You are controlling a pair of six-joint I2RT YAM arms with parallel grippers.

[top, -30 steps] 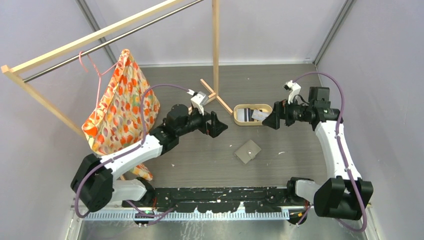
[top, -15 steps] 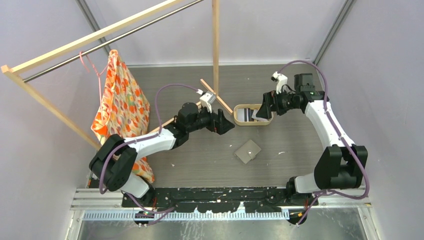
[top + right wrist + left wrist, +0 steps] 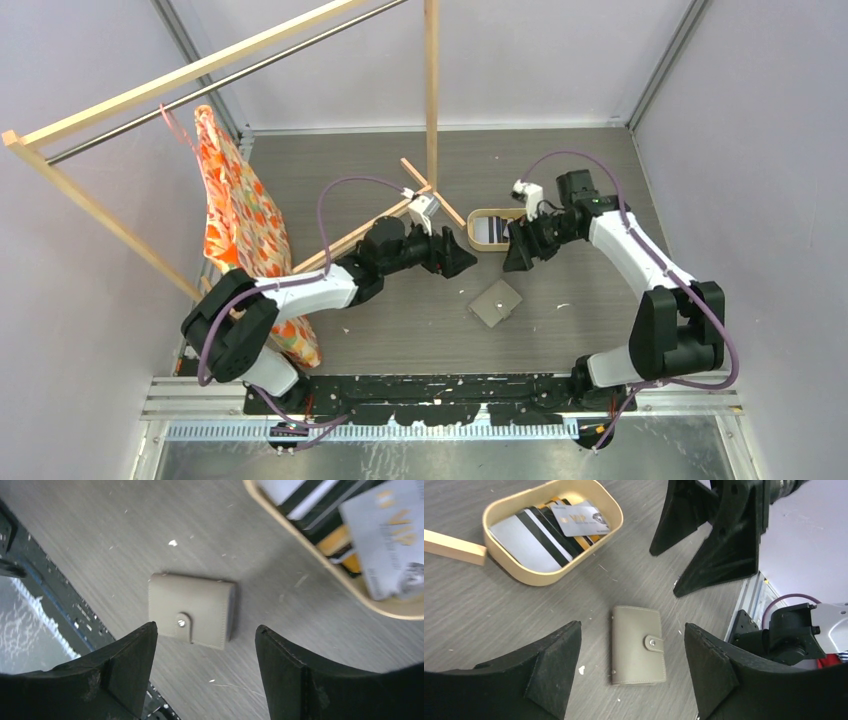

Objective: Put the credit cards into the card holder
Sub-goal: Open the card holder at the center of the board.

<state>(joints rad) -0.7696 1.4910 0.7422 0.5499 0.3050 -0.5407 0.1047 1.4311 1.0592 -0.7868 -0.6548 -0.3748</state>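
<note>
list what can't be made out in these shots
- Inside of wallet: snapped shut in both wrist views, slots hidden.
- Number of cards: left wrist view, they overlap in the tray, with the VIP card on top.
- Whole tray: right wrist view, cut off by the frame edge; top view, partly covered by the right arm.
- Card print: top view, too small.

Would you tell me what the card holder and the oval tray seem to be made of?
The card holder looks like matte grey-taupe leather or imitation, given its stitched edge and metal snap. The oval tray seems thin pale wood, matte, bent into a rim.
</note>
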